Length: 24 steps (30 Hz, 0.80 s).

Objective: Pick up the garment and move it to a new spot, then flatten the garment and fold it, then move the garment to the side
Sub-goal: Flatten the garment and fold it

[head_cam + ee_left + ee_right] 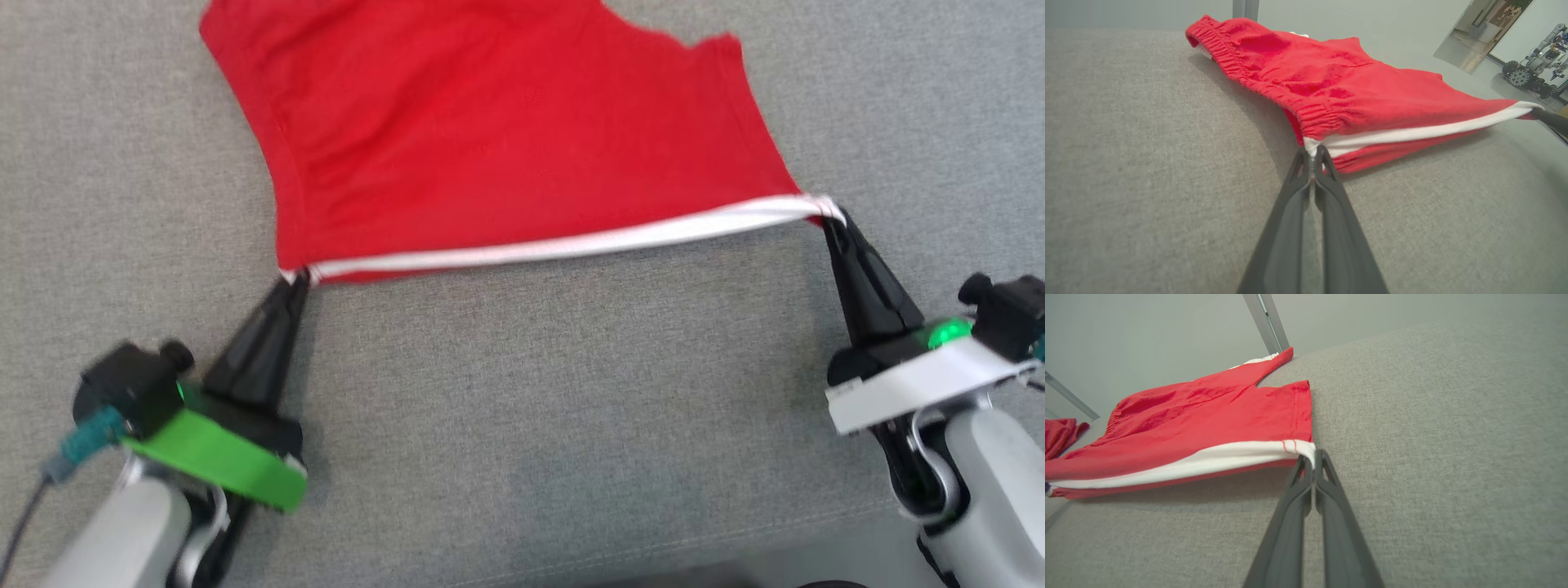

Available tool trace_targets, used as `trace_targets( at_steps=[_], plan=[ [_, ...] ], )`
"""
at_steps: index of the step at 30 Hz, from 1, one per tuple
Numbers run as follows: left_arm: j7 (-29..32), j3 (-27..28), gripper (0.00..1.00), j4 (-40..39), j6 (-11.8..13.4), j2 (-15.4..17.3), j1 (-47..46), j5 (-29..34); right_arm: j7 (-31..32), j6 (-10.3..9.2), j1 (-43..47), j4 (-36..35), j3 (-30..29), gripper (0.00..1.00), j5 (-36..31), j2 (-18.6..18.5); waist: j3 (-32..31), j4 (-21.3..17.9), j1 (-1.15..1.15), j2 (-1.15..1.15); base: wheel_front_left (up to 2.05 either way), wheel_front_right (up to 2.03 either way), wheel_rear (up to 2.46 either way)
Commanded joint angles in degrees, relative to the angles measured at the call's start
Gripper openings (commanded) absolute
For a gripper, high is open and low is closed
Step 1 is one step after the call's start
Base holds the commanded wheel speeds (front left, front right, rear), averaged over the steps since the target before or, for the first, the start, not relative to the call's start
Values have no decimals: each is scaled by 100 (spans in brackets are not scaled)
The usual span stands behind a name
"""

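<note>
— Where is the garment?
— The red fabric shorts with a white side stripe lie spread on the grey woven fabric surface. The striped edge is lifted slightly and stretched taut between both arms.
— And the tools?
— The left tool is pinched tight on the stripe's end at the elastic waistband. The right tool is clamped on the other end, at the leg hem.
— Anything else?
— A second red cloth lies apart, past the shorts.
</note>
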Motion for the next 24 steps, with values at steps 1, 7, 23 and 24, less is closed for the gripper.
trace_targets(
  at_steps=[1,7,23,24],
  plan=[
    [-15,-46,0,-130,155,23,497,143,35,-12,375,-74,-29,0,25,-147,-586,4,0,0,0,0,0],
    [-16,93,0,-696,763,-349,2210,58,270,-18,1925,-529,-394,0,205,-615,-937,122,0,0,0,0,0],
    [675,380,0,-2349,1085,-737,2417,-524,1476,-12,1440,-2375,-994,0,868,-673,-165,545,0,0,0,0,0],
    [837,391,0,-2393,1096,-740,2225,-580,1613,-11,1119,-2264,-904,0,890,-675,-81,614,0,0,0,0,0]
  ],
)
